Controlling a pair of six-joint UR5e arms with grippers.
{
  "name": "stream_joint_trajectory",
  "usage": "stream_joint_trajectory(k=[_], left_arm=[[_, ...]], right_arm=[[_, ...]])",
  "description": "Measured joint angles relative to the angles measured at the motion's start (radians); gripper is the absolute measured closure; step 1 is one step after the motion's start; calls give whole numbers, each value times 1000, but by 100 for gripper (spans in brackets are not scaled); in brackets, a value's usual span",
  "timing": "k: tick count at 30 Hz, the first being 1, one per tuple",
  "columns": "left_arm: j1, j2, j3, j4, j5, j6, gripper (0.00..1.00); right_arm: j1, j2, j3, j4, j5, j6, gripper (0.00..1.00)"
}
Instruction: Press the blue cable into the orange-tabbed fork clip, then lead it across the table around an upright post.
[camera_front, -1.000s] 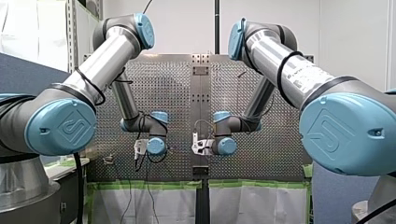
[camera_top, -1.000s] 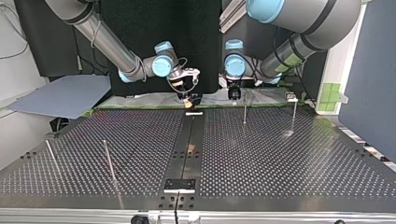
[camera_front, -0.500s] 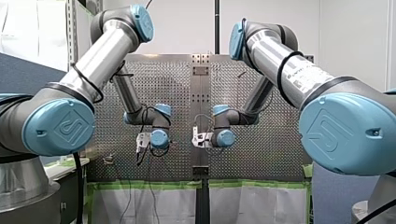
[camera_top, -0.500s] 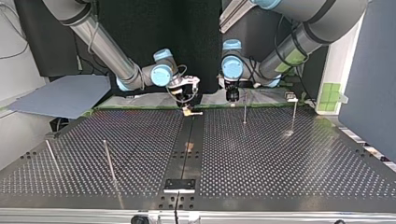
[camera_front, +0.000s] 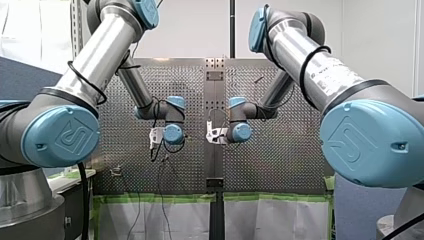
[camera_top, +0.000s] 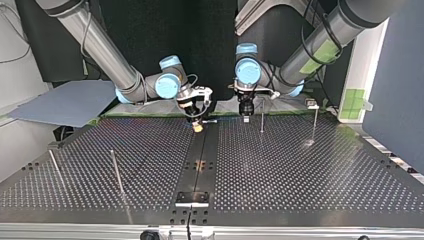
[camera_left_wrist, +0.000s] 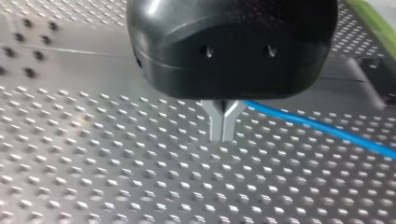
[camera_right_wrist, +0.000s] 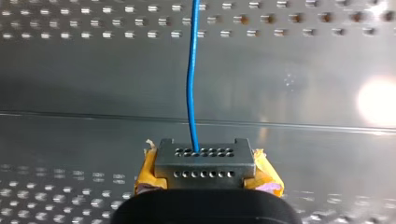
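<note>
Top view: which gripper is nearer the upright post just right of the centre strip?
Left. My left gripper hangs just beside the post; my right gripper is across the centre strip.

In the top view the left arm (camera_top: 320, 47) and right arm (camera_top: 100, 47) slope down toward the middle, wrists turned downward. The left gripper (camera_left_wrist: 222, 131) has its metal fingers pressed together. The yellow-padded right gripper (camera_right_wrist: 204, 162) is clamped on the blue cable (camera_right_wrist: 191, 84).
</note>
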Motion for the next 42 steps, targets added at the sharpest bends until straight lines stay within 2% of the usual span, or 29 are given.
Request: stream_joint_trajectory(k=[13,24,33,42], left_arm=[[-32,17,41,-47,-1,13,100],[-42,19,61,-60,-1,-4,100],[-48,49,89,-67,0,-25,100],[-61,56,146,-126,-1,-36,100]], right_arm=[[-8,-68,0,4,-1,2,100],[-22,-125,0,7,-1,3,100],[-24,-154,0,8,0,-5,100],[-24,-174,-10,18,1,-7,100]])
